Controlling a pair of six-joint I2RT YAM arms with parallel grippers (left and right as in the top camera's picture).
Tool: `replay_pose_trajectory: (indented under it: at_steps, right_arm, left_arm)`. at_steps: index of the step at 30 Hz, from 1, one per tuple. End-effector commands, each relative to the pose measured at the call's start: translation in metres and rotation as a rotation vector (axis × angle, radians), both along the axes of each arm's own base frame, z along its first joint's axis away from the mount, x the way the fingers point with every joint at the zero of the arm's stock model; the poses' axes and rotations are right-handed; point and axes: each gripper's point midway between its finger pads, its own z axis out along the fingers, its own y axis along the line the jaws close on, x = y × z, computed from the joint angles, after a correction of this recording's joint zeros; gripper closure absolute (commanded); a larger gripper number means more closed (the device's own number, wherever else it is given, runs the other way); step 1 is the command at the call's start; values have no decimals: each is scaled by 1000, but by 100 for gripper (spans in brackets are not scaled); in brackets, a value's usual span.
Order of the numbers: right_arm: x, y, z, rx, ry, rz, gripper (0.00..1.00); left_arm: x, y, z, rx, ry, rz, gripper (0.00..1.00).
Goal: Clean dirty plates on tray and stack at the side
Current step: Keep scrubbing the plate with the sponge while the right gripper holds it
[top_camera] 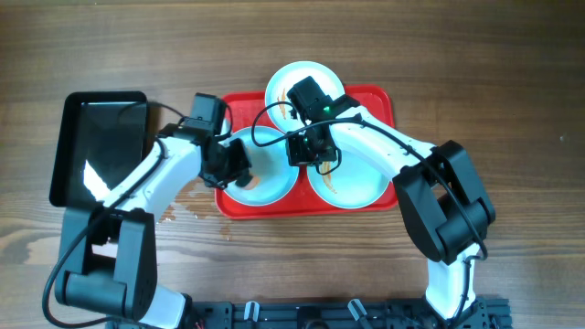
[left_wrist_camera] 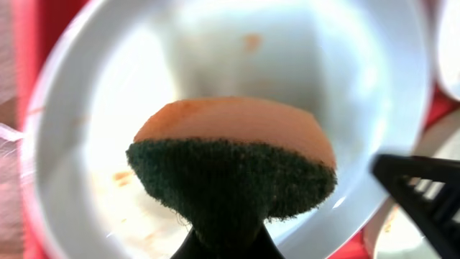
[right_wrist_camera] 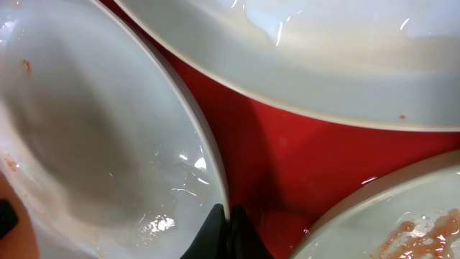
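Three pale plates lie on the red tray (top_camera: 377, 97). My left gripper (top_camera: 235, 168) is shut on an orange sponge with a dark green scouring face (left_wrist_camera: 237, 155) and holds it over the left plate (top_camera: 271, 188), which shows faint orange smears in the left wrist view (left_wrist_camera: 323, 72). My right gripper (top_camera: 306, 151) is shut on that plate's right rim (right_wrist_camera: 93, 129), with its fingers (right_wrist_camera: 228, 221) pinching the edge. The right plate (top_camera: 353, 188) has orange-brown streaks (right_wrist_camera: 406, 223). The far plate (top_camera: 294, 77) sits at the tray's back edge (right_wrist_camera: 323, 50).
A glossy black tray (top_camera: 101, 137) lies on the wooden table left of the red tray. Wet spots (top_camera: 194, 206) mark the table by the red tray's front left corner. Red tray floor (right_wrist_camera: 309, 158) shows between the plates.
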Motion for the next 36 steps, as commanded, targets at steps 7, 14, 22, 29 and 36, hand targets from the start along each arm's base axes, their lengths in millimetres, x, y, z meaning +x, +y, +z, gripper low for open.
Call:
replay_pose_trajectory:
  at_steps: [7, 14, 22, 29, 36]
  right_arm:
    - [-5, 4, -8, 18, 34, 4, 96]
    - [-5, 4, -8, 19, 35, 4, 96]
    - [-6, 3, -9, 16, 39, 3, 96]
    - [-6, 3, -9, 14, 41, 4, 96]
    - [-7, 3, -9, 12, 44, 4, 96]
  left_arm:
    - [30, -25, 10, 12, -180, -46, 96]
    - [43, -29, -10, 8, -191, -44, 96]
    - [33, -25, -32, 29, -116, -43, 96]
    - [10, -4, -40, 74, 7, -11, 96]
    - [-23, 22, -45, 116, 171, 34, 96]
